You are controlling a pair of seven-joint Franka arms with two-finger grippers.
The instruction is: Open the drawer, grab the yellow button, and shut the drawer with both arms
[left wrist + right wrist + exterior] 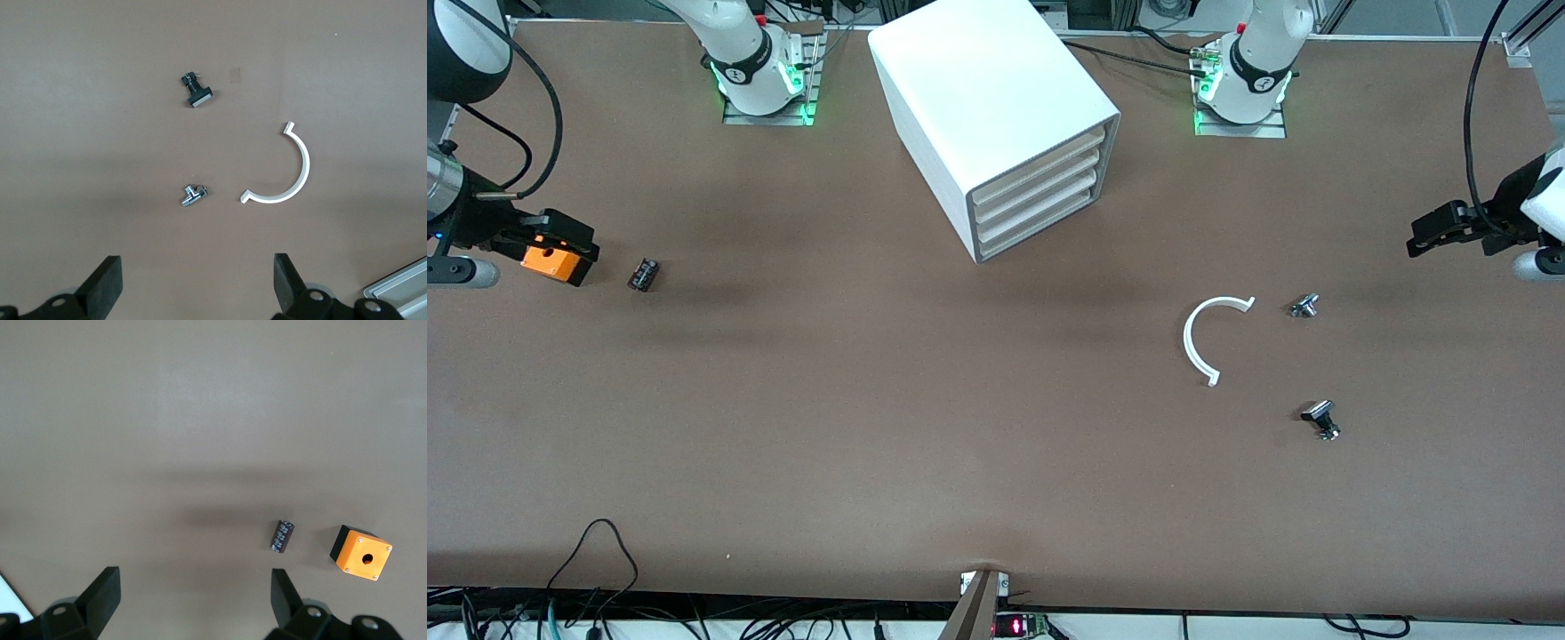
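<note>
Nearest the front camera lie a black-capped fastener point(1320, 418), a white half-ring point(1202, 338) and a small metal fitting point(1304, 306). The left gripper point(197, 283) hangs over them, fingers wide apart, empty. The right gripper point(193, 600), equally spread and empty, is over a black part point(283, 536) and orange cube point(361, 553). Farthest, the cabinet point(996, 116) sits angled, top drawer point(1040, 164) shut, well apart from both grippers. A skewed pull could drag the whole cabinet. The orange cube is the yellow button.
</note>
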